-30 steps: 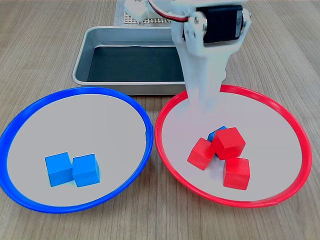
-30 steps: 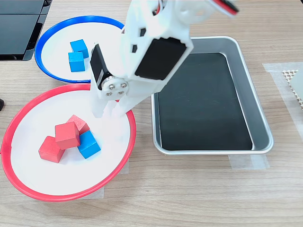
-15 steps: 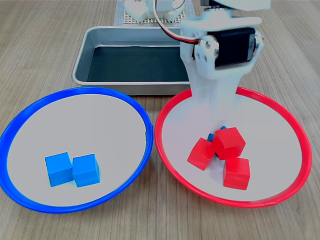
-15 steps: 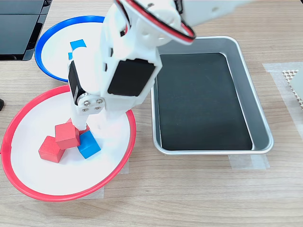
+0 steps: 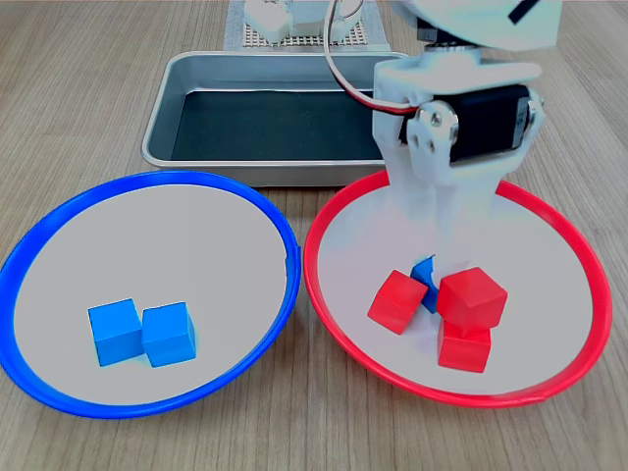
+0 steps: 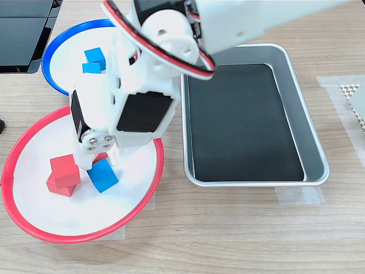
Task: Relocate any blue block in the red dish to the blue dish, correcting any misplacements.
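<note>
The blue block [image 5: 424, 286] lies in the red dish [image 5: 579, 255], half hidden between red cubes [image 5: 397, 300]. In the second exterior view the blue block [image 6: 103, 176] shows fully, near the middle of the red dish [image 6: 17, 148]. My gripper [image 5: 433, 260] reaches down right over it, jaws open; its tips [image 6: 100, 162] straddle the block's far end. One red cube [image 5: 472, 294] sits stacked on another [image 5: 463, 345]. The blue dish [image 5: 59, 221] holds two blue cubes [image 5: 116, 332] [image 5: 167, 334].
A rectangular metal tray [image 5: 162, 128] with a dark floor stands behind both dishes; in the second exterior view the metal tray [image 6: 313, 142] is at the right. The arm's white body [image 6: 142, 68] overhangs the gap between the dishes and hides part of the blue dish [image 6: 51, 51].
My gripper has come down into the red dish onto the blue block. The top red cube has slid off toward the first exterior view's right and now sits on another red cube.
</note>
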{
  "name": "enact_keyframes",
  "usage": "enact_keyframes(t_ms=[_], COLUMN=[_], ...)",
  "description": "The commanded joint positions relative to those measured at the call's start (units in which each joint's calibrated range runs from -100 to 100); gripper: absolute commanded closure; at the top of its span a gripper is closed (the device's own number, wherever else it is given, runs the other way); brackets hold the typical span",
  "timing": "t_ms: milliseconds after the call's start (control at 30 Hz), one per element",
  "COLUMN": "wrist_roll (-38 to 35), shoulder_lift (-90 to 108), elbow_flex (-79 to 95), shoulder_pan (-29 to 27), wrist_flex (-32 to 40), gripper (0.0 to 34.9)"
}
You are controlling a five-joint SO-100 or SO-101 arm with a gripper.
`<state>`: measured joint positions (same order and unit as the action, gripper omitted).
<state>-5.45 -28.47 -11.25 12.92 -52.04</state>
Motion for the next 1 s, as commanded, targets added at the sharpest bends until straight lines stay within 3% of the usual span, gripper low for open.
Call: enact_keyframes(t_ms=[0, 467, 967], wrist_roll=[0.2, 0.0, 0.0], shoulder_lift=[-0.1, -0.4, -0.7], elbow_flex=[-2.9, -1.4, 2.9], shoulder_pan=[1.1, 1.2, -0.1], wrist_flex=[-0.6, -1.1, 2.7], gripper=[26.7, 23.9, 23.7])
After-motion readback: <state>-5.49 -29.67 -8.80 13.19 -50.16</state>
